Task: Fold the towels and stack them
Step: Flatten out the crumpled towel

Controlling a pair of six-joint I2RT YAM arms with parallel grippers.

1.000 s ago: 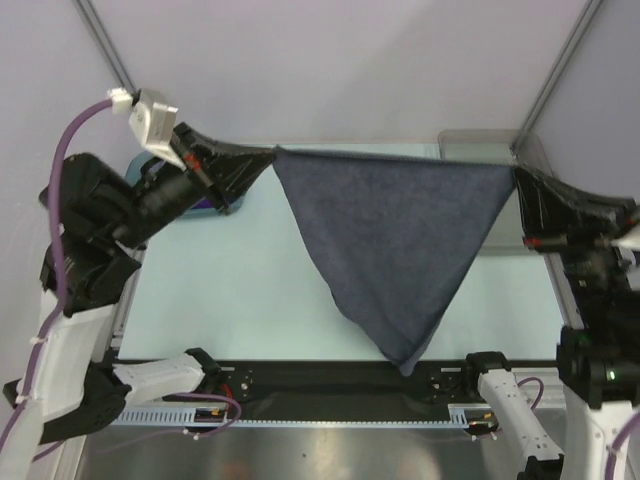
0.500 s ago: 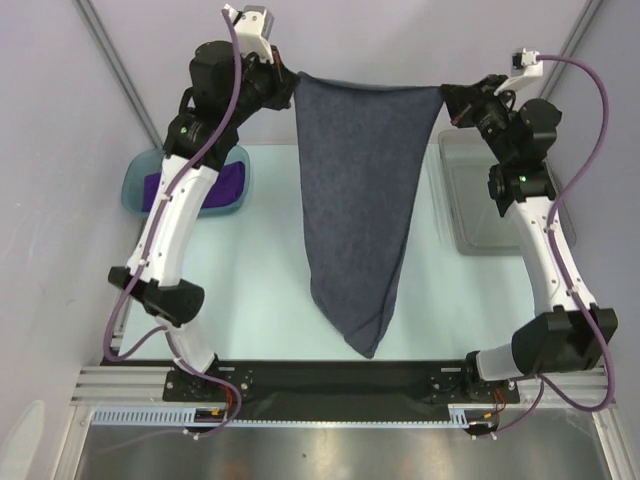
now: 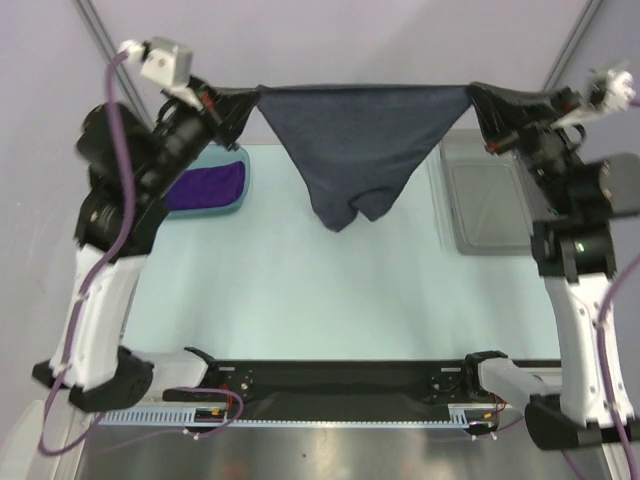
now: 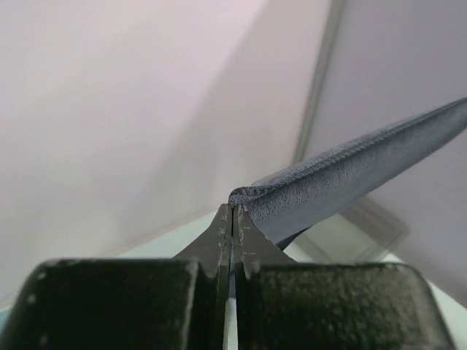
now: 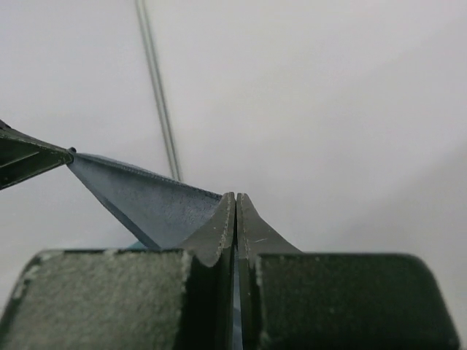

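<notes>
A grey-blue towel (image 3: 360, 140) hangs stretched in the air between both grippers, high over the far part of the table, its lower part sagging in a short double point. My left gripper (image 3: 252, 97) is shut on its left top corner, and the cloth's hem (image 4: 343, 175) runs off to the right from the closed tips. My right gripper (image 3: 476, 95) is shut on the right top corner; its view shows the towel (image 5: 146, 197) spanning toward the other gripper. A deep purple towel (image 3: 205, 186) lies in the teal tray (image 3: 243, 190) at the far left.
A clear grey bin (image 3: 485, 205) stands at the far right of the pale table (image 3: 300, 290). Both arms are raised high. A black rail (image 3: 340, 385) runs along the table's near edge between the arm bases.
Both arms swung up and back, then spread apart. The towel, hanging long and narrow half a second ago, is now pulled wide and taut with only a short sag.
</notes>
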